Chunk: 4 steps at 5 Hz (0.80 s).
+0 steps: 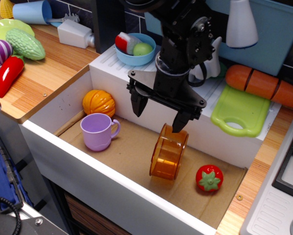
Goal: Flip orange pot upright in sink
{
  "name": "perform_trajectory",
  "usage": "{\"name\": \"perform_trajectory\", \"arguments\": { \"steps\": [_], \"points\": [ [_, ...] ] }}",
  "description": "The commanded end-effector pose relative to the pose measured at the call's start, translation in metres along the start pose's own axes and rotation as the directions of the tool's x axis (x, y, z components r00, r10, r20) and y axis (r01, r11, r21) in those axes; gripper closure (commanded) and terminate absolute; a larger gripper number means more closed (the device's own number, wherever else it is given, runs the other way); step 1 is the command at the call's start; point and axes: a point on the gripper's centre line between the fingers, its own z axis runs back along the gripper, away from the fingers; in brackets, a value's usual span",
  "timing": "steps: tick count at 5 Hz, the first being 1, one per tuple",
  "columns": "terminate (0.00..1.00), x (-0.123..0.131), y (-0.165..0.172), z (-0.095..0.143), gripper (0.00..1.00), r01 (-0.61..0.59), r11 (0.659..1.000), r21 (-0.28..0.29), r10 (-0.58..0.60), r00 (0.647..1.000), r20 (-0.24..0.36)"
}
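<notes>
The orange pot [168, 152] is translucent orange plastic and lies on its side on the brown floor of the white sink [107, 181], its opening turned towards the right. My gripper [158, 113] hangs open just above and behind the pot. Its left finger [137, 105] is clear of everything. Its right finger [181, 122] is at the pot's upper rim; I cannot tell whether it touches. The jaws hold nothing.
In the sink are a lilac mug [98, 131] at the left, a ribbed orange pumpkin [99, 102] behind it, and a red tomato toy [208, 177] right of the pot. A blue bowl [134, 49], green cutting board [240, 111] and carrot [264, 84] lie on the back ledge.
</notes>
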Motion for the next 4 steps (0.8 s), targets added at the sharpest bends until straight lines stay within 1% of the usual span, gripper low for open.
{"name": "perform_trajectory", "arguments": {
  "steps": [1,2,3,4],
  "points": [
    [0.0,0.0,0.0,0.0,0.0,0.0,1.0,0.0,0.0,1.0,0.0],
    [0.0,0.001,0.009,-0.01,0.0,-0.039,0.987,-0.157,0.04,0.999,0.002],
    [0.0,-0.004,0.018,-0.02,0.0,-0.05,0.965,-0.257,0.058,0.998,0.022],
    [0.0,-0.003,0.025,-0.028,0.0,-0.055,0.937,-0.345,0.068,0.997,0.025]
  ]
}}
